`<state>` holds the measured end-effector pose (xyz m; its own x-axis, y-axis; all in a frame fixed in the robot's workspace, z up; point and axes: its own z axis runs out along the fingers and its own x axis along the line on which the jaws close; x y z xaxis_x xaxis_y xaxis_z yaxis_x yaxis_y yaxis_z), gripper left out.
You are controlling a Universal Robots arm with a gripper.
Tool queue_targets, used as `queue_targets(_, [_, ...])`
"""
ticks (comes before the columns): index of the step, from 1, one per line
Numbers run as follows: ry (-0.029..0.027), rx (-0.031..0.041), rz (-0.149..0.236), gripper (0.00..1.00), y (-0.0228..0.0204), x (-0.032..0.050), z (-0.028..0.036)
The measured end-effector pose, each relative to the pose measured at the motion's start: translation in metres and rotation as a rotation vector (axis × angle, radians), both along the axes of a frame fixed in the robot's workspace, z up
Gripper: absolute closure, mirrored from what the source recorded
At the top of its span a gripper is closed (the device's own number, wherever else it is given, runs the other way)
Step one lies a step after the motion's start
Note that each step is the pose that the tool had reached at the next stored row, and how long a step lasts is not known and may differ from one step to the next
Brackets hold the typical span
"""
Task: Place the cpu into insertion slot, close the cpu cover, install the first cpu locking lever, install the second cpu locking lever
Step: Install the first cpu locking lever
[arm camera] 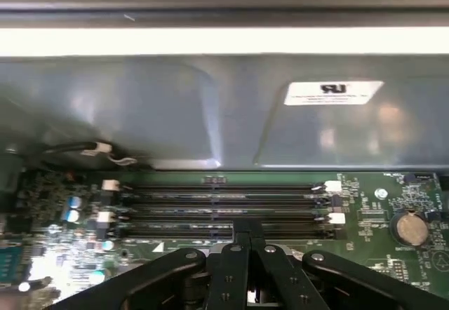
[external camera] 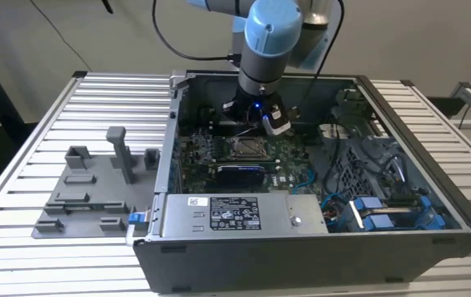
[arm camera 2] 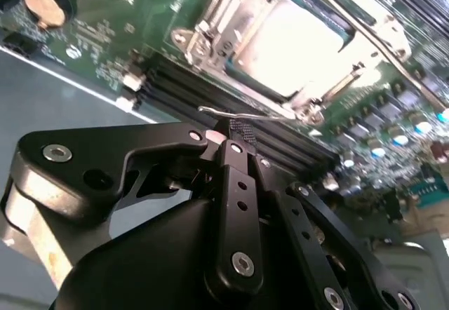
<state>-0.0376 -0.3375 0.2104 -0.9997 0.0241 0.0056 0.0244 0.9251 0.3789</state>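
Well, in the exterior view the gripper (external camera: 256, 124) is hanging inside the open computer case (external camera: 301, 253), just above the insertion slot (external camera: 232, 148) at frame centre, where the cpu (external camera: 247, 146) is lying. The power supply (external camera: 289, 213) is wearing a printed label, too small to read.

In the second wrist view the fingers (arm camera 2: 235, 163) are pressing together, seemingly pinching the thin locking lever (arm camera 2: 273, 116). The cpu cover (arm camera 2: 210, 26) is lying shut, upper middle. That wire looks stiff, springy and slippery, so it is best taken near its end.

In the first wrist view a white sticker (arm camera: 333, 92) is showing unreadable print.
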Motion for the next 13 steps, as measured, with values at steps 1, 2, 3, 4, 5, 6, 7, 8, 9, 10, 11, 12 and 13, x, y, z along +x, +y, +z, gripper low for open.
queue_targets(1, [0.0022,-0.0001,0.000,0.89,0.0003,-0.0024,0.0010])
queue_targets(2, [0.0044,-0.0005,0.000,0.89,0.0007,-0.0049,0.0018])
queue_targets(3, [0.0059,-0.0019,0.001,0.89,0.0012,-0.0073,0.0024])
queue_targets(4, [0.0075,-0.0048,0.001,0.89,0.0018,-0.0099,0.0027])
queue_targets(5, [0.0082,-0.0089,0.002,0.89,0.0024,-0.0127,0.0027])
queue_targets(6, [0.0083,-0.0144,0.002,0.89,0.0030,-0.0156,0.0027])
queue_targets(7, [0.0083,-0.0219,0.004,0.89,0.0037,-0.0183,0.0027])
queue_targets(8, [0.0083,-0.0304,0.005,0.89,0.0042,-0.0210,0.0027])
queue_targets(9, [0.0084,-0.0370,0.007,0.89,0.0045,-0.0237,0.0026])
queue_targets(10, [0.0083,-0.0410,0.009,0.89,0.0045,-0.0264,0.0025])
queue_targets(11, [0.0083,-0.0450,0.011,0.89,0.0044,-0.0296,0.0024])
queue_targets(12, [0.0084,-0.0479,0.012,0.89,0.0044,-0.0329,0.0023])
queue_targets(13, [0.0080,-0.0488,0.014,0.89,0.0044,-0.0352,0.0020])
